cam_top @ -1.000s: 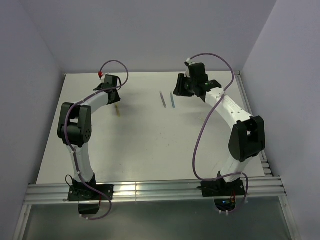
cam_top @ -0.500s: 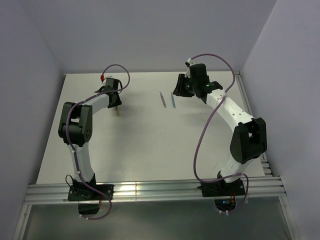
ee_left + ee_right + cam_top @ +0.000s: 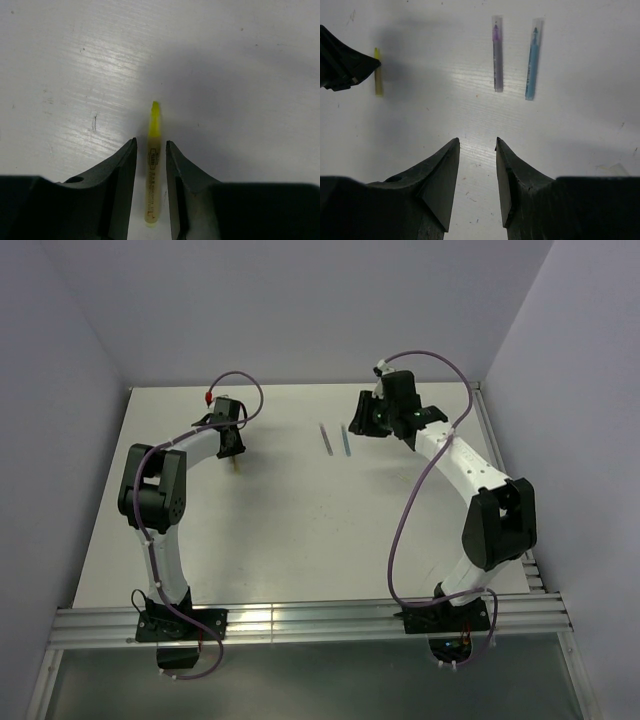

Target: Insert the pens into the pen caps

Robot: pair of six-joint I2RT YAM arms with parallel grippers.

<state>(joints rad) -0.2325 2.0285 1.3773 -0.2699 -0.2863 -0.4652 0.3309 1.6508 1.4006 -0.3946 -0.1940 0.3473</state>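
Observation:
The yellow pen lies flat on the white table, its bare tip pointing away from my left gripper. That gripper is open and straddles the pen, with a thin gap on each side. In the top view the yellow pen pokes out just below the left gripper. The grey-purple pen and the blue pen lie side by side, each with a pale clear pen cap over its far tip. My right gripper hangs open and empty short of them.
The white table is walled at the back and both sides. An aluminium rail runs along its near edge by the arm bases. A faint scrap lies to the right of the right gripper.
The left jaws have narrowed a little around the yellow pen and the left wrist has lowered slightly. The right wrist has drifted slightly right. The pens have not moved.

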